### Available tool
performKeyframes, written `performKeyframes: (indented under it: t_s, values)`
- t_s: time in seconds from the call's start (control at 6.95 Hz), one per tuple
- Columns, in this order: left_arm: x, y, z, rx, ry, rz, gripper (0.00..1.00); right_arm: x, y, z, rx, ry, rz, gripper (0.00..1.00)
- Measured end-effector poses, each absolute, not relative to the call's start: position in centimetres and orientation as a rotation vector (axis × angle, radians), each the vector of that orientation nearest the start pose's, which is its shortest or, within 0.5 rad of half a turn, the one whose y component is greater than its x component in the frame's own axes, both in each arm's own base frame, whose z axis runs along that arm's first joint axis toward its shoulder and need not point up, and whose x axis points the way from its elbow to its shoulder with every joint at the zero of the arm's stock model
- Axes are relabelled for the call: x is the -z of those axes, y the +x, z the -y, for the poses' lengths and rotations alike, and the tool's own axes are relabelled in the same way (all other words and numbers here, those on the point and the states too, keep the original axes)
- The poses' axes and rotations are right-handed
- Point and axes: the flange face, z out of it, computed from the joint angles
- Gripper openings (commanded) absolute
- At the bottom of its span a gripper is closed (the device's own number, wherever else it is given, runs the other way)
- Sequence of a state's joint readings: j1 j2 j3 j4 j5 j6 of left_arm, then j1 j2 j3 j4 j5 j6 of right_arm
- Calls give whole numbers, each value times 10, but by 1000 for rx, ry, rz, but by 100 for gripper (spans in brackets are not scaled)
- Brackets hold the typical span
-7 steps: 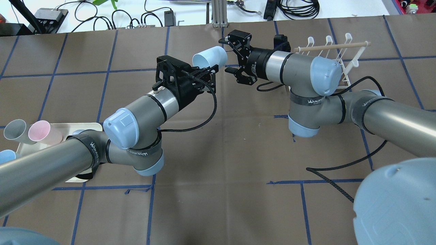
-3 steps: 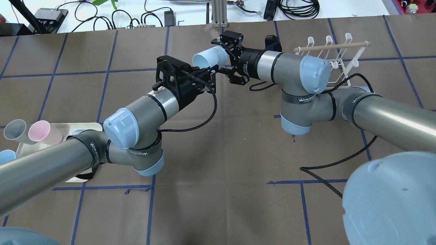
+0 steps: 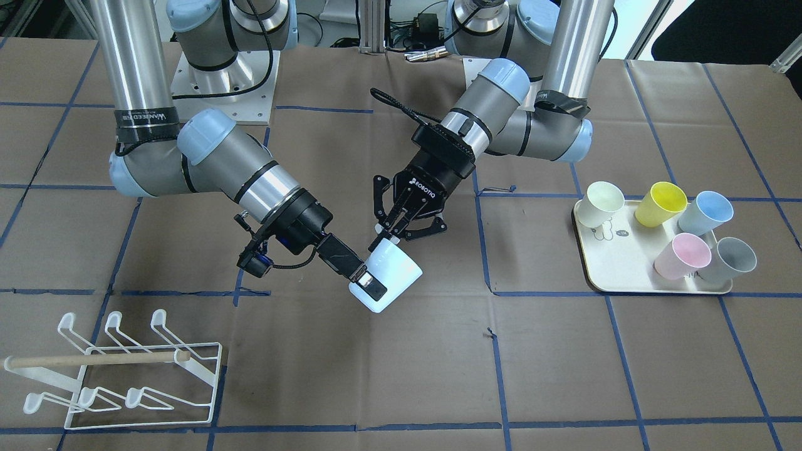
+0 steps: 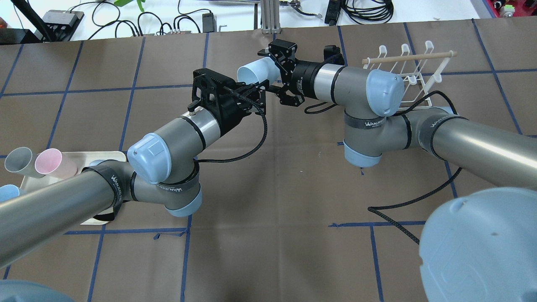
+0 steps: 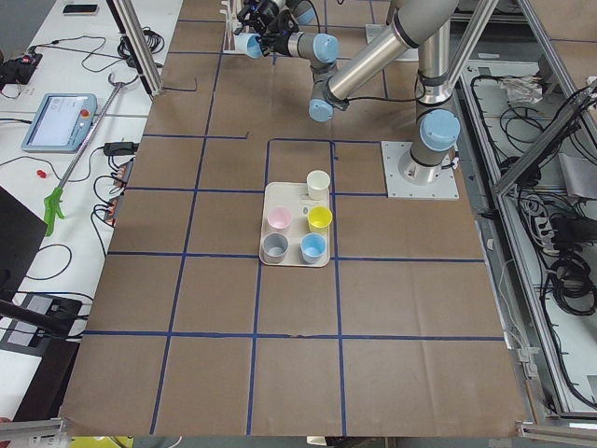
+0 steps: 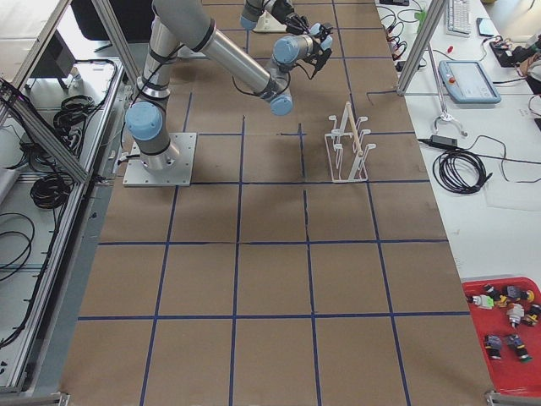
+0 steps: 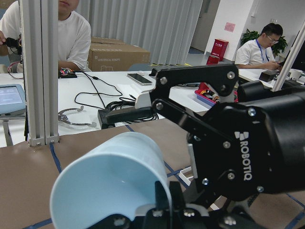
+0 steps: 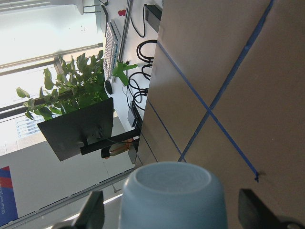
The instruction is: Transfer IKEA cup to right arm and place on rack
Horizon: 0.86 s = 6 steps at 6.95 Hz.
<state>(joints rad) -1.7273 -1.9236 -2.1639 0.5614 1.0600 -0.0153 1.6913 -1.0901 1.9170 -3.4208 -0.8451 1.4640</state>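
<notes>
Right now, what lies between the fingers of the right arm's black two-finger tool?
The closed base of the pale-blue plastic cup, clear of both fingers; the right wrist view shows it.

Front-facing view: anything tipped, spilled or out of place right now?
Nothing stands out. The light-blue plastic cup hangs in the left end effector, five coloured cups sit upright on the cream rectangular tray, and the white wire rack stands upright.

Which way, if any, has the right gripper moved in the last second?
Yes. In the overhead view the right gripper has moved left, away from the rack, and now straddles the cup.
</notes>
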Motion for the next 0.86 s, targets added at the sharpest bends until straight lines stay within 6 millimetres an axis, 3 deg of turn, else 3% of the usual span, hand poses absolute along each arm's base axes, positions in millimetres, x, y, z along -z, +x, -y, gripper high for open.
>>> performKeyframes:
  t_s: [0.43, 0.58, 0.86]
  values:
    - [-303, -257, 460, -1415, -536, 2146, 2, -297, 267, 550, 234, 884, -1769, 54]
    - [-303, -257, 460, -1416, -536, 2145, 14, -297, 267, 550, 229, 880, -1768, 45]
    - [-305, -257, 460, -1419, -537, 2143, 31, -299, 267, 549, 227, 874, -1765, 40]
